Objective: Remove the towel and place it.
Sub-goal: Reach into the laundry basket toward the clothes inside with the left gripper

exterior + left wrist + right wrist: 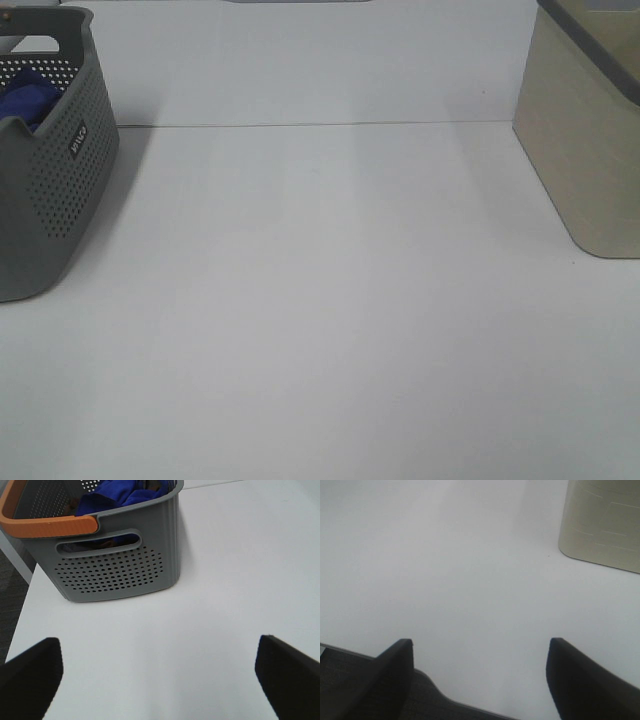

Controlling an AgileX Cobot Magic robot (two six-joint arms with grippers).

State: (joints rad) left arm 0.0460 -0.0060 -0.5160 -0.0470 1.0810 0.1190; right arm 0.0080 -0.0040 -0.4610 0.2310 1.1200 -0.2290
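Towel [117, 492] bunched in grey basket [115, 570] — left tool [157, 645] & right tool [480, 642] both released w/ jaws wide.

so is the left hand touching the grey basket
Apart. The left wrist view shows bare table between the left hand and the grey basket.

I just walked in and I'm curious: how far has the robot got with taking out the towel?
Nothing looks done: the blue towel lies bunched inside the grey basket. Nothing is in hand: the left gripper is open over the table, short of the basket; the right gripper is open and empty near the beige bin. Left to do: reach in, grip the towel, lift it out, set it down.
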